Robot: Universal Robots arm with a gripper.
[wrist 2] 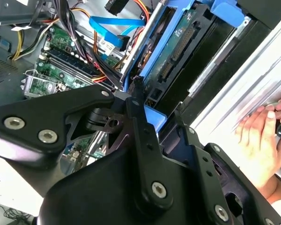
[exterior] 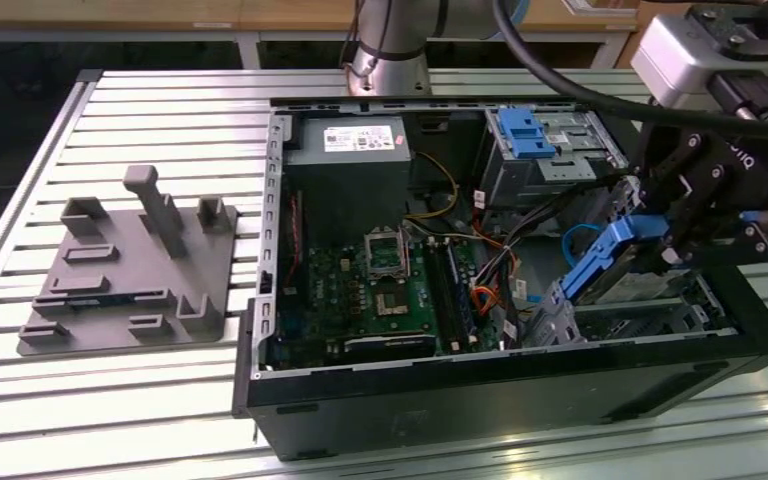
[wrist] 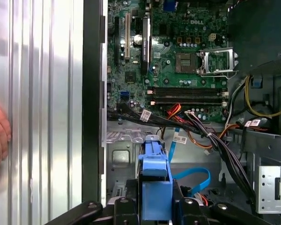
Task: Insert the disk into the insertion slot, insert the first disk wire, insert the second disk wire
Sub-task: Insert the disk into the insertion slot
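The disk (exterior: pixel 607 265) hangs tilted, lower end down, in the case's (exterior: pixel 491 385) near corner on the exterior view's right. It is just above the slot (exterior: pixel 631 318) and not yet seated. The tool (exterior: pixel 658 235) is closed on the disk's blue carrier (wrist: pixel 154 185), with a finger against each side of it.

At this tilt, I judge the carrier's lower edge could catch on the slot's sheet-metal wall and jam or twist in the grip. A blue cable (wrist: pixel 196 176) and a bundle of wires (wrist: pixel 215 140) lie close beside the slot and could be pinched under the disk. A person's hand (wrist 2: pixel 262 136) rests on the surface (exterior: pixel 157 100) just outside the case wall, near the arm's path.
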